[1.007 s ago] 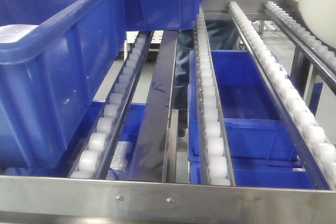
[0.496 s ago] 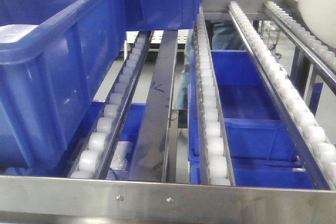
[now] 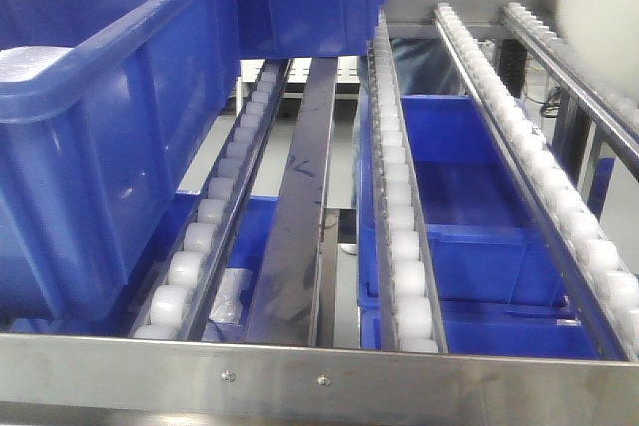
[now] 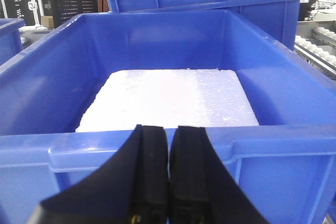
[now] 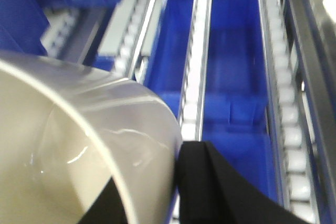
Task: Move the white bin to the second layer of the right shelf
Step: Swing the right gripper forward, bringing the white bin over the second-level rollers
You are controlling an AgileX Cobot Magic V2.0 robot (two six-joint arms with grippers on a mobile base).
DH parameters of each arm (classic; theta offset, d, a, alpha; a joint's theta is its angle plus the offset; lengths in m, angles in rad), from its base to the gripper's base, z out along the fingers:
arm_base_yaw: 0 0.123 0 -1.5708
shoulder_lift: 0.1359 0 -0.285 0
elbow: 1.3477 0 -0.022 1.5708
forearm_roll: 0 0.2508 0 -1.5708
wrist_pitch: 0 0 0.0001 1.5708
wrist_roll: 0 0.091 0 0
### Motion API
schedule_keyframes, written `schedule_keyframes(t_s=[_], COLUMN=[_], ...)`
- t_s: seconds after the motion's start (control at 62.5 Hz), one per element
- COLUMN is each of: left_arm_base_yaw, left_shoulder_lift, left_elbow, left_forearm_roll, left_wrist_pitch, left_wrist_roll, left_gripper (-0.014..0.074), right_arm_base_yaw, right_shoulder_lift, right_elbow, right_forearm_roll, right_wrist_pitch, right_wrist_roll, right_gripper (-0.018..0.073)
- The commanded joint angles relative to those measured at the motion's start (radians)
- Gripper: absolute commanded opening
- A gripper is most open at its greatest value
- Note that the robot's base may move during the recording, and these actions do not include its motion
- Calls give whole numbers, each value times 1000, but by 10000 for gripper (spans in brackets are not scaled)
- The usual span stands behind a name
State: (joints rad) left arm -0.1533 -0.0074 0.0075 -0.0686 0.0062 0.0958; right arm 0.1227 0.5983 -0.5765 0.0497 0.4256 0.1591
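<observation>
The white bin [image 3: 599,22] is a blurred pale shape at the far right of the front view, above the roller rails of the right shelf second layer [image 3: 519,147]. In the right wrist view the right gripper [image 5: 176,192] pinches the bin's rim, apparently one finger inside, one outside. The left gripper [image 4: 168,145] is closed on nothing, in front of a blue crate [image 4: 283,77] holding a white foam slab [image 4: 168,98].

Blue crates [image 3: 110,117] block the shelf's left roller lanes; the right roller rails [image 3: 519,147] lie open, with only the white bin [image 3: 604,7] above their near part
</observation>
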Motion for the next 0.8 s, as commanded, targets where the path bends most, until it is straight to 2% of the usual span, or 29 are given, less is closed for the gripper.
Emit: schedule_keyframes(t_s=[0.0, 0.368, 0.576, 0.783], left_arm_base_yaw=[-3, -3, -3, -3], left_shoulder_lift=[-13, -13, -13, -13], left_elbow=[33, 33, 33, 33], left_forearm_roll=[-5, -5, -5, -5], left_wrist_pitch=[-87, -87, -87, -87], left_wrist_roll=[-7, -7, -7, -7], left_gripper=[85, 85, 85, 85], right_arm_base_yaw=[-8, 7, 7, 30], right_shoulder_lift=[97, 521, 632, 645], right_elbow=[-52, -232, -259, -259], right_forearm_roll=[2, 27, 56, 57], right_wrist_pitch=[-100, -38, 17, 39], right_wrist_roll=[1, 1, 1, 0], right_gripper=[56, 56, 56, 56])
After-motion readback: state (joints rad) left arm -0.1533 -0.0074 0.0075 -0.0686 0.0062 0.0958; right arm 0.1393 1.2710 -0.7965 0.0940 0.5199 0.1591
